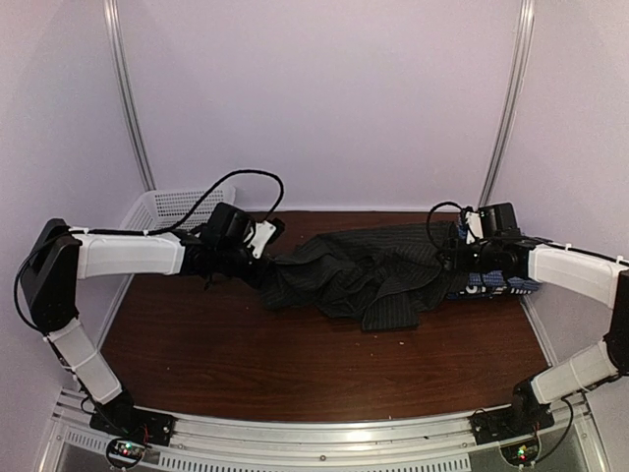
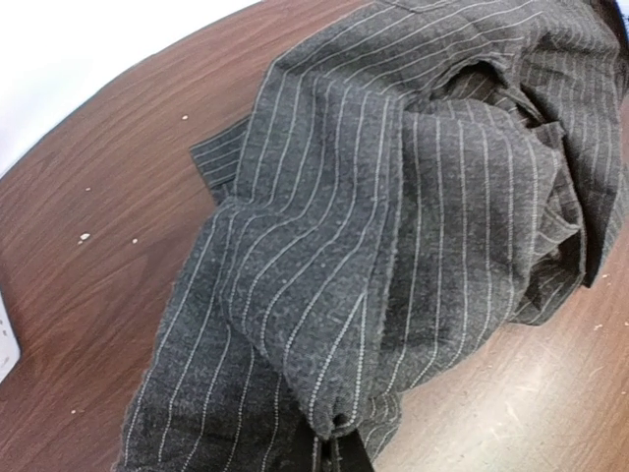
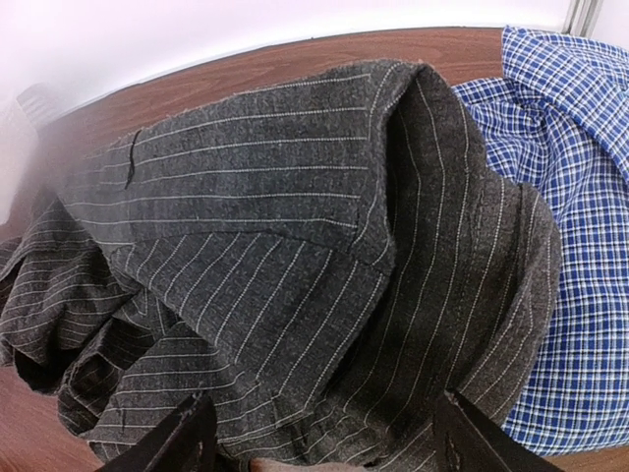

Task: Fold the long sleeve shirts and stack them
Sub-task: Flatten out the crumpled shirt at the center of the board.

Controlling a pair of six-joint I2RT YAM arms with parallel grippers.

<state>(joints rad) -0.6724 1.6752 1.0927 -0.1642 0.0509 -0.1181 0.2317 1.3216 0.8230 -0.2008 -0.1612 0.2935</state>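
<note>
A black pinstriped long sleeve shirt lies crumpled across the middle of the brown table. My left gripper is at the shirt's left end, shut on a fold of the pinstriped cloth, with its dark tips pinched together. My right gripper hovers at the shirt's right end. Its fingers stand wide apart, open, either side of the black shirt's bunched cloth. A blue-white checked shirt lies under and beside that end, at the table's right edge.
A white mesh basket stands at the back left corner behind the left arm. Bare brown tabletop stretches in front of the shirt. Pale walls close in the back and both sides.
</note>
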